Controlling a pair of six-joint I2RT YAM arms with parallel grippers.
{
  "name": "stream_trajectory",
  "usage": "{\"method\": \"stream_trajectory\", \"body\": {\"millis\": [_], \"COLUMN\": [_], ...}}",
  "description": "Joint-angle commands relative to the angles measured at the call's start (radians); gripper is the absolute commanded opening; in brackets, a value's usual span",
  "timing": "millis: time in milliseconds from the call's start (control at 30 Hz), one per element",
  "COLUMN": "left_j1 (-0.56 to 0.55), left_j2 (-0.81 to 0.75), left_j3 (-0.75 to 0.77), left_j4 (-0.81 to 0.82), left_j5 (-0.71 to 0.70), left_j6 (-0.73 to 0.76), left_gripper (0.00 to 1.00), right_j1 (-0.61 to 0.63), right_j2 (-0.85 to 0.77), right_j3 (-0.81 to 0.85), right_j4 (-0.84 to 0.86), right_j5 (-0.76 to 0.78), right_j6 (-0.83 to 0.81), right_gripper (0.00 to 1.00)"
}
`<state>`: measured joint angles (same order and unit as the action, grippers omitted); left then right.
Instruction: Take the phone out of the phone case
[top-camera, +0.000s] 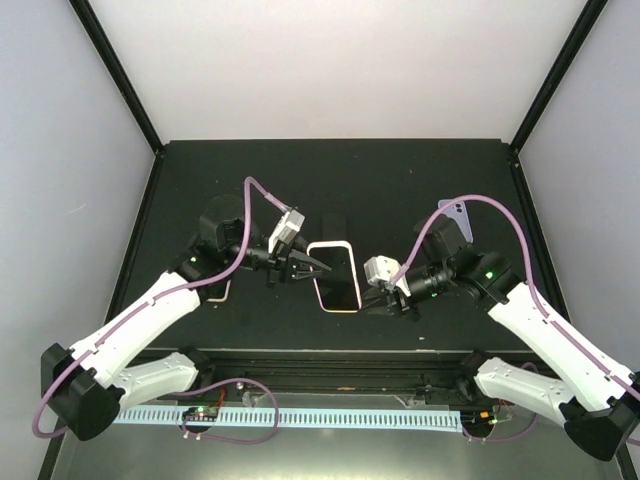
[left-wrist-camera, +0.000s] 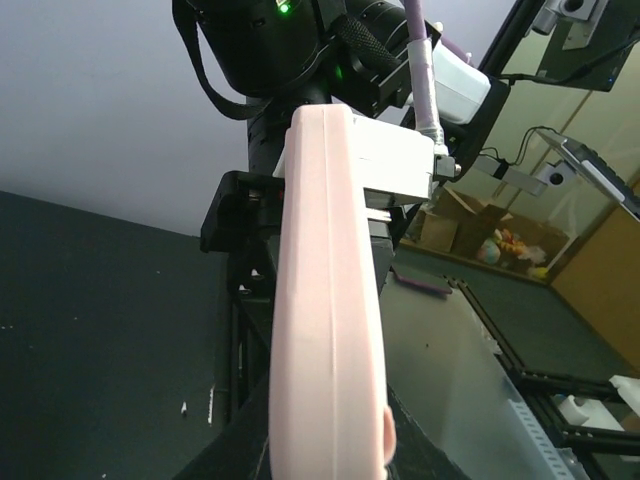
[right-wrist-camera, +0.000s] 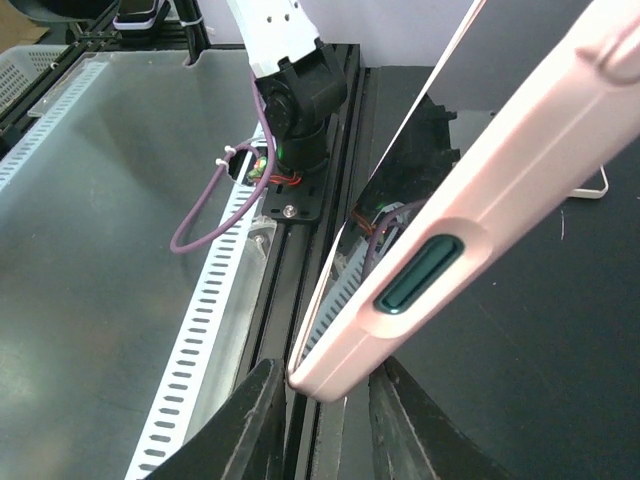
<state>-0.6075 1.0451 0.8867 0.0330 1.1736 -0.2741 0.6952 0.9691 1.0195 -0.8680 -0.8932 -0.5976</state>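
The phone (top-camera: 337, 279), a single one, is seated in one pink phone case (left-wrist-camera: 326, 300), its long axis set from 12 to 6 o'clock over the counter's (top-camera: 400, 180) middle. At 3 o'clock its edge is clamped by the right end effector (right-wrist-camera: 330, 375); at 9 o'clock, the left end effector's (top-camera: 318, 266) grip cannot be told.

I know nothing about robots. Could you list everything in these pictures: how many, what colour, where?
phone case: one, pale pink, mid-table between the pincers
phone: one, dark screen, inside the case
flat item: one, lilac, table's far right
thin loop: one, pale, table's left side
table: one, black, under everything
left arm, right arm: two, white and black, near edge
left pincer: one, dark, at case's left edge, grip unclear
right pincer: one, greyish, clamped on case's corner
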Motion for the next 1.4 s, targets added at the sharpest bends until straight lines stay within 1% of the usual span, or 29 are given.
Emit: {"method": "stream_trajectory", "body": {"millis": [0, 200, 400, 633, 767, 933, 1200, 1367], "left_j1": [0.005, 0.005, -0.002, -0.023, -0.036, -0.051, -0.052, -0.053], "left_j2": [0.002, 0.017, 0.022, 0.037, 0.042, 0.050, 0.046, 0.044], "left_j3": [0.011, 0.011, 0.009, 0.009, 0.013, 0.023, 0.034, 0.033], "left_j4": [0.094, 0.097, 0.105, 0.107, 0.101, 0.094, 0.103, 0.102], "left_j5": [0.061, 0.064, 0.085, 0.116, 0.130, 0.146, 0.185, 0.175], "left_j6": [-0.023, -0.032, -0.038, -0.036, -0.033, -0.045, -0.077, -0.077], "left_gripper": [0.02, 0.02, 0.02, 0.01, 0.02, 0.02, 0.02, 0.02], "right_j1": [0.004, 0.005, 0.005, 0.005, 0.005, 0.004, 0.004, 0.004], "right_j2": [-0.008, 0.010, 0.017, 0.019, 0.026, 0.026, 0.056, 0.058], "right_j3": [-0.013, -0.010, -0.006, 0.014, 0.028, 0.022, 0.027, 0.023], "right_j4": [0.019, 0.026, 0.036, 0.010, -0.024, -0.019, 0.008, 0.032], "right_j5": [0.021, 0.057, 0.084, 0.140, 0.211, 0.274, 0.317, 0.288], "right_j6": [-0.014, -0.029, -0.047, -0.130, -0.195, -0.246, -0.254, -0.218], "right_gripper": [0.24, 0.14, 0.09, 0.08, 0.07, 0.07, 0.04, 0.04]}}
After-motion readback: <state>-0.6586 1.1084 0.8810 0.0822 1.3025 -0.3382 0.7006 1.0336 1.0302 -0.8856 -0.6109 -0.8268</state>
